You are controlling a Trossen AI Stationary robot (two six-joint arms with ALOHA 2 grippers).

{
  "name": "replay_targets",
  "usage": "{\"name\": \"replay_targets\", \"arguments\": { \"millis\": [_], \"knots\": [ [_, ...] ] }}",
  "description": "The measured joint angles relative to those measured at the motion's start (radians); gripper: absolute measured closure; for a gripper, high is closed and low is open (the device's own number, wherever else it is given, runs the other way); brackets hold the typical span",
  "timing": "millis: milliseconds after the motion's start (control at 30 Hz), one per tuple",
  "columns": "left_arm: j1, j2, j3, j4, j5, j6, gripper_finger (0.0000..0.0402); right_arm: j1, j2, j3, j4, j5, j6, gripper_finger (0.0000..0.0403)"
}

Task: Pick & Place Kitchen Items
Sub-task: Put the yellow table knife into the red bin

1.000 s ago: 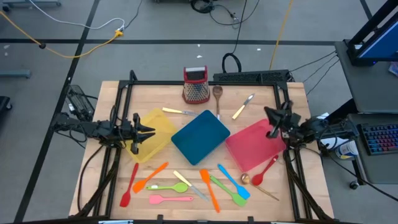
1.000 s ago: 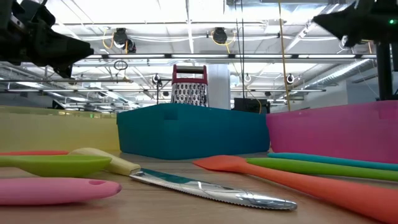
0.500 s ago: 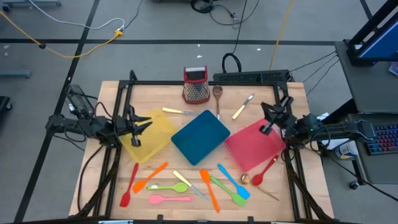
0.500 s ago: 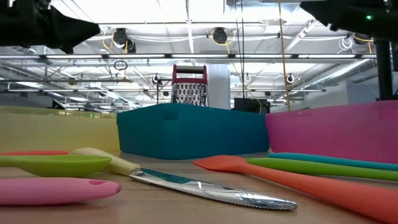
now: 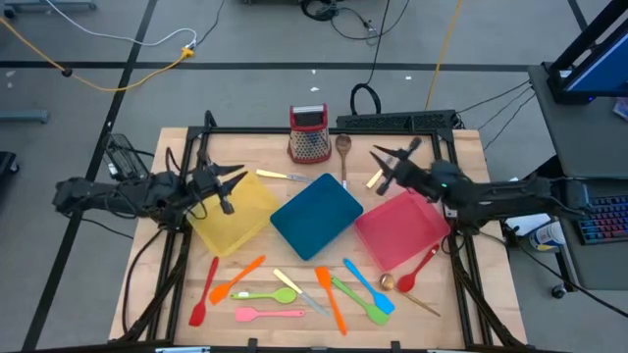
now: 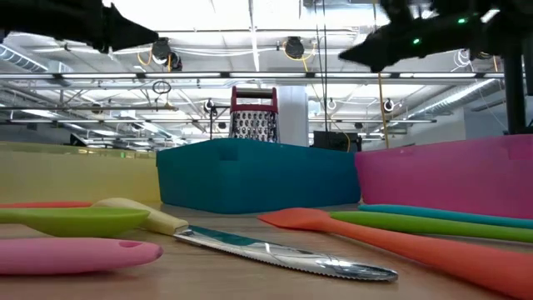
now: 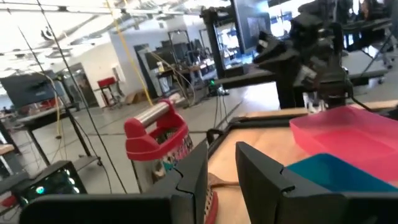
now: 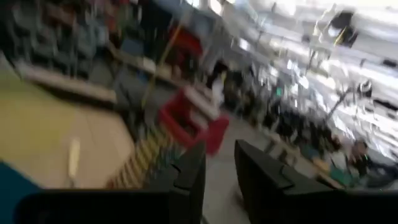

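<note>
Several slim utensils lie flat along the table's near side: orange spatulas [image 5: 235,277], a green spoon [image 5: 267,295], a pink spatula [image 5: 270,314], a blue spatula [image 5: 370,286] and a red spoon [image 5: 420,268]. Near the far edge lie a wooden spoon [image 5: 343,152] and two pale-handled knives [image 5: 384,169] [image 5: 281,176]. My left gripper [image 5: 230,186] hovers open above the yellow tray [image 5: 240,221], holding nothing [image 7: 221,177]. My right gripper [image 5: 385,165] hovers open above the pink tray's far edge [image 5: 407,201], beside one knife, holding nothing [image 8: 219,171].
A teal tray [image 5: 316,216] sits between the yellow and pink trays. A red-topped metal grater [image 5: 309,134] stands at the far edge. A black frame rail [image 5: 324,130] borders the table. In the low view a serrated knife [image 6: 275,254] lies in front.
My right gripper has swung toward the table's left and far edges, from the pink tray's right side to its far edge, rolling as it went; its fingers now stand apart. My left gripper has risen and shifted toward the far edge, also rolling.
</note>
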State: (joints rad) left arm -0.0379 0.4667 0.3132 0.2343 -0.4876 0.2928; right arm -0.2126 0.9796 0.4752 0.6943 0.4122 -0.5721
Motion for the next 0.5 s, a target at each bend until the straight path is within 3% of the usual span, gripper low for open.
{"name": "replay_targets", "arguments": {
  "millis": [100,233,367,500],
  "knots": [
    [0.009,0.04,0.025,-0.023,0.009,-0.016,0.0313,-0.041,0.044,0.077,-0.186,0.056,-0.013,0.0306],
    [0.017,0.082,0.026,-0.027,0.01,-0.034,0.0313,-0.095,0.075,0.213,-0.511,0.051,-0.003,0.0304],
    [0.031,0.117,0.026,-0.014,0.011,-0.065,0.0313,-0.147,0.117,0.33,-0.81,-0.035,0.005,0.0312],
    [0.052,0.136,0.026,0.031,0.017,-0.095,0.0313,-0.21,0.175,0.397,-0.959,-0.149,0.01,0.0312]
  ]
}}
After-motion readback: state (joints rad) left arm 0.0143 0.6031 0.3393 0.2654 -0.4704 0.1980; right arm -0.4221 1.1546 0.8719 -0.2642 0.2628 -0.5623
